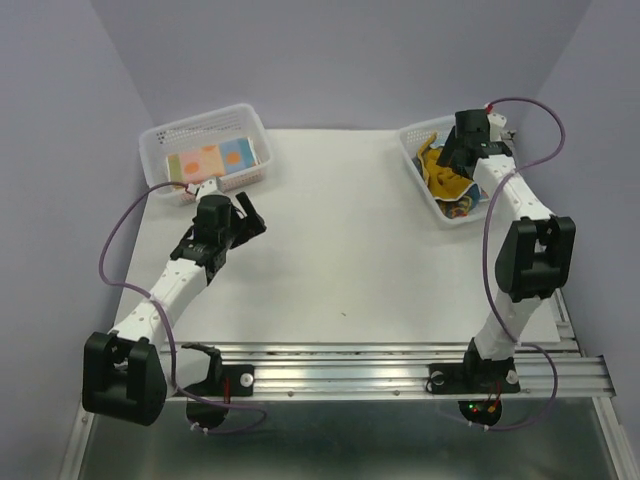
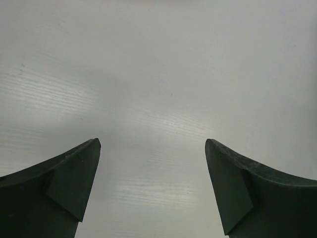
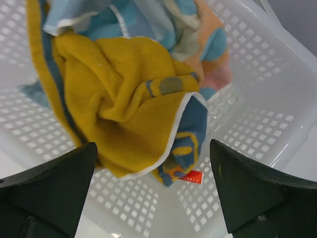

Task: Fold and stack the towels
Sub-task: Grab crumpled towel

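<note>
Hovering the left fingers (image 1: 250,214) (image 2: 64,188) low over the bare bench (image 1: 340,250) at about 9 o'clock in the overhead view, just on the 6 o'clock side of the left basket (image 1: 160,135). Holding them spread wide apart, gripping nothing. Seeing only grey bench surface between them from the left wrist.

Keeping the right fingers (image 1: 455,152) (image 3: 49,188) above the right basket (image 1: 415,135) at about 2 o'clock. Holding these wide apart as well, over the crumpled towels (image 1: 452,185), not clamping on any cloth.

Logging the loose heap from the right wrist: mustard yellow towel (image 3: 124,99) uppermost with a white edge, a blue patterned fold (image 3: 190,134) under it toward 5 o'clock, light blue and peach cloth (image 3: 203,44) toward 1 o'clock. Noting a small red tag (image 3: 190,177) at the heap's 6 o'clock edge, over the perforated white floor.

Noting one folded towel (image 1: 212,158) lying flat in the left basket at about 10 o'clock, pale with orange and blue patches.
</note>
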Controlling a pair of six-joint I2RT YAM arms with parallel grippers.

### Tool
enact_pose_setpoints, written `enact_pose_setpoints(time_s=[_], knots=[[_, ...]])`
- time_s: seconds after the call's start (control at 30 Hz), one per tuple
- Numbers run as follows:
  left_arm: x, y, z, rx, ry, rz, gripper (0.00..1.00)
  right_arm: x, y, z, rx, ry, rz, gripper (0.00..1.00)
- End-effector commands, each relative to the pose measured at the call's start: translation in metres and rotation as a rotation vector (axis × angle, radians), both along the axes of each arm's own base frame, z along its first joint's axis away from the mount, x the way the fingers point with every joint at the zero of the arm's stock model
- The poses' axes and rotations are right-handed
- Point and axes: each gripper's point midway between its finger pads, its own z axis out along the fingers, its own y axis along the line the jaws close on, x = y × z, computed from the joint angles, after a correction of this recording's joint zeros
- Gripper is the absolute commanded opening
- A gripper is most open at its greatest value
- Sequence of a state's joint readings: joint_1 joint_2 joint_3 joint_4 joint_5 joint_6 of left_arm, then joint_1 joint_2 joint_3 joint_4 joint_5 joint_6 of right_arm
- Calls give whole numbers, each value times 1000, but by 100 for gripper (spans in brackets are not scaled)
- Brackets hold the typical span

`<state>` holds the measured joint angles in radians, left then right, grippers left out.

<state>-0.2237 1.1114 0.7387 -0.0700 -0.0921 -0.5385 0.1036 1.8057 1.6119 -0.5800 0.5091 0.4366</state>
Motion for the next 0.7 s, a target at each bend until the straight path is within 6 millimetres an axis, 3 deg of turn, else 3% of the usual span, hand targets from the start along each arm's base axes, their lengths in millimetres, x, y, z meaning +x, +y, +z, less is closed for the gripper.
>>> enact_pose_setpoints(time_s=[0.0, 0.1, 0.2, 0.27, 0.33, 0.37, 0.4, 0.43, 0.5, 0.53, 0.63, 0.67], knots=[[11, -14, 19, -46, -71, -21, 99, 12, -16, -17, -5, 94, 31, 100], [13, -17, 18, -36, -68, -28, 99, 14, -32, -42, -11, 149, -15, 100], [13, -16, 17, -27, -66, -20, 99, 18, -35, -57, 3, 169, -11, 98], [13, -14, 18, -21, -69, -13, 99, 25, -36, -67, 6, 164, 2, 90], [13, -13, 19, -19, -73, -8, 99, 31, -36, -71, 7, 154, 21, 65], [14, -13, 20, -19, -76, -6, 99, 34, -35, -72, 7, 147, 28, 65], [13, -13, 20, -16, -77, -8, 99, 35, -34, -70, 4, 138, 33, 58], [13, -12, 21, -15, -78, -5, 99, 36, -35, -71, -1, 132, 31, 43], [13, -13, 22, -16, -81, -5, 99, 40, -37, -64, -9, 104, 26, 31], [14, -11, 24, -14, -87, 0, 99, 43, -39, -60, -22, 89, 26, 20], [13, -10, 28, -12, -93, 5, 99, 47, -40, -44, -42, 46, 45, 1], [12, -10, 28, -11, -95, 4, 99, 48, -41, -40, -49, 33, 45, 1]])
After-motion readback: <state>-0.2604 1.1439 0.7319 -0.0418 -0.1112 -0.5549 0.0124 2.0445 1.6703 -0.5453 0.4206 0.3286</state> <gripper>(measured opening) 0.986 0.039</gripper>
